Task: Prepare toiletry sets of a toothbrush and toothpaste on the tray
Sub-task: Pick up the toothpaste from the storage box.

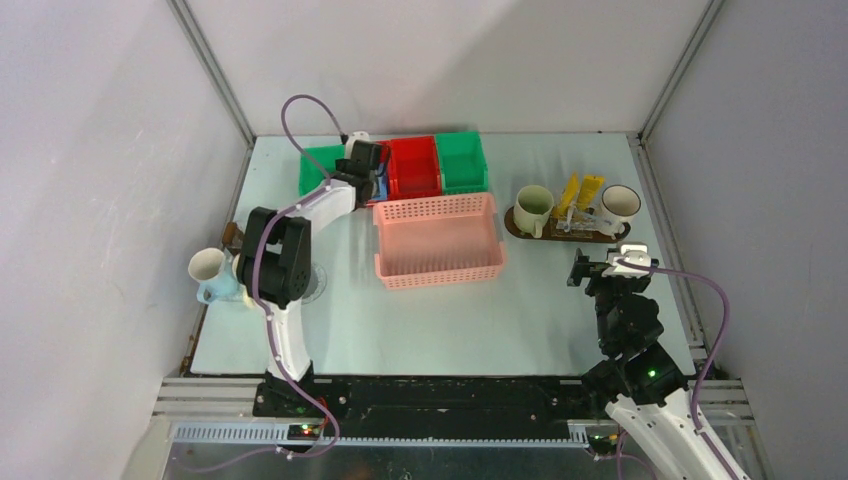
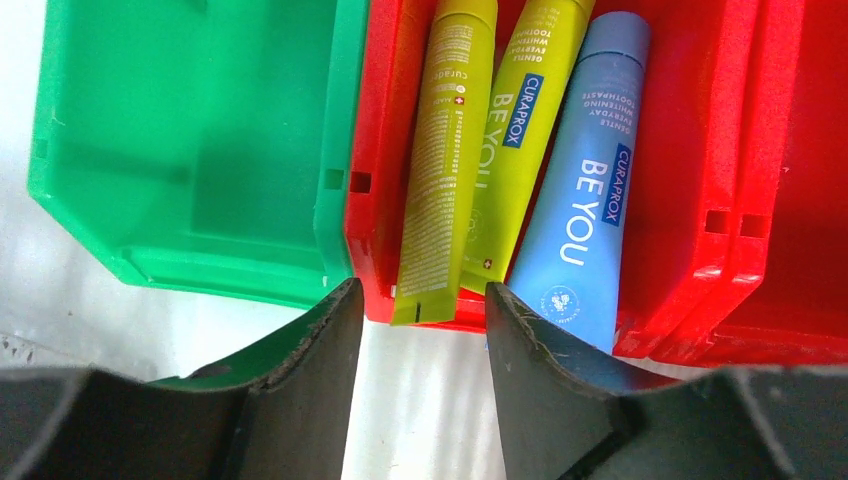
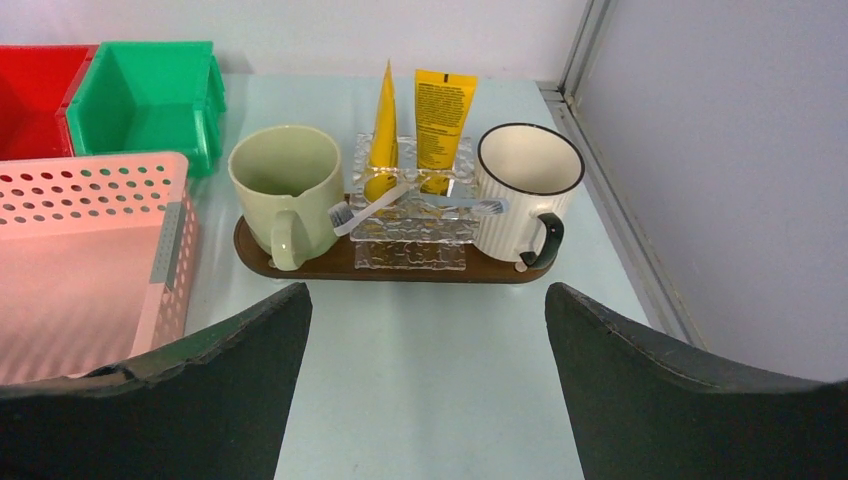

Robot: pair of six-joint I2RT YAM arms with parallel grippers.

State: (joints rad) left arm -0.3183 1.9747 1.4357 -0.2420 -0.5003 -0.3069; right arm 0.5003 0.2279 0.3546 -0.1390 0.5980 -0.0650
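Note:
My left gripper [image 2: 421,287] hangs over the near wall of a red bin [image 2: 690,200] that holds two yellow-green toothpaste tubes [image 2: 445,160] and a blue one [image 2: 585,200]. The crimped end of the left yellow-green tube lies between the fingertips with a gap on each side, so the jaws stand partly open on nothing. The dark wooden tray [image 3: 330,265] carries a pale green mug [image 3: 285,185], a white ribbed mug [image 3: 525,185], two yellow tubes [image 3: 440,115] and two toothbrushes [image 3: 365,210] on a clear block. My right gripper [image 3: 428,290] is wide open and empty, just short of the tray.
A green bin [image 2: 190,140] stands left of the red one, another red bin and then a green one [image 1: 462,162] to its right. A pink basket [image 1: 440,240] sits mid-table. A light blue mug with a white inside stands at the left edge beside a clear disc [image 1: 312,285].

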